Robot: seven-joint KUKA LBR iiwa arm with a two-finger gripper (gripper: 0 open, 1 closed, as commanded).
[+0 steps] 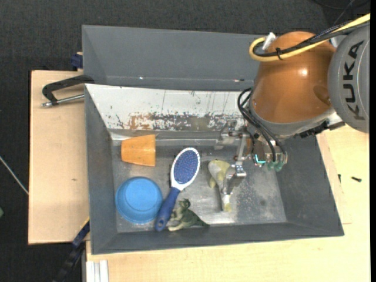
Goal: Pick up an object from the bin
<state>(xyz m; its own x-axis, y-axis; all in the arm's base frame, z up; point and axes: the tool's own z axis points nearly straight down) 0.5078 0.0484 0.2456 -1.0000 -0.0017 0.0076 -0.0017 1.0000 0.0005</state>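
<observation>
The jaws are seen low in the bin [311, 198], right of the middle of its floor, under the orange-covered arm [294, 87] at the right. Whether they are open or shut cannot be told, and nothing can be made out between them. The nearest thing is a pale yellow-green lump [217, 170], lying just beside them on their left, so close that it cannot be said whether it is touched. A small pale bit [227, 203] is seen at their tip, and it cannot be told whether it belongs to the lump. This lump is judged the likeliest thing to be picked. For the step to be done well, the jaws should be centred over the lump's bulk rather than its edge. They should be opened wide enough for it to be straddled, then lowered until the floor is nearly met before being closed. The lump looks soft and irregular, so a firm close and a straight lift are advised, so that it is not dragged. The blue brush [185, 169] lies near on the left, its head toward the lump, and should be kept clear of. The green toy [187, 215] by its handle, the blue bowl [139, 200] and the orange cup [140, 150] are well apart and are unlikely to be disturbed.
</observation>
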